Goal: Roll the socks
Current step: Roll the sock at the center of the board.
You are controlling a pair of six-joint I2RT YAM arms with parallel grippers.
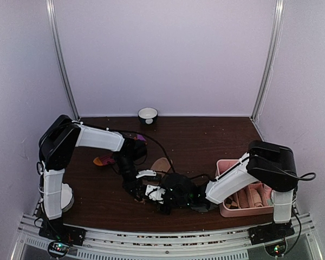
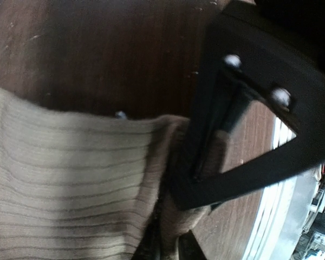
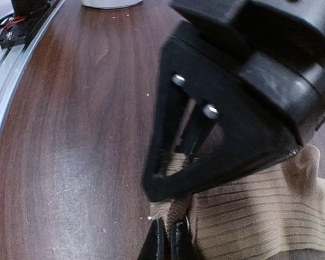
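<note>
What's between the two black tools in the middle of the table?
A bunched edge of the tan sock. Both wrist views show its ribbed fabric running between the left tool and the right tool, with nothing else there.

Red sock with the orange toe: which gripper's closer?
Left, narrowly. The left gripper sits right of the red sock, nearer the front edge; the right gripper is just beyond it. Only the right pinches the tan sock.

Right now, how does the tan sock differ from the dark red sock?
The tan sock is plain ribbed beige; the dark red sock shows an orange tip and purple end. The right end effector pinches the tan sock; the dark red sock lies ungripped, partly hidden under the left arm. Both lie on the table.
</note>
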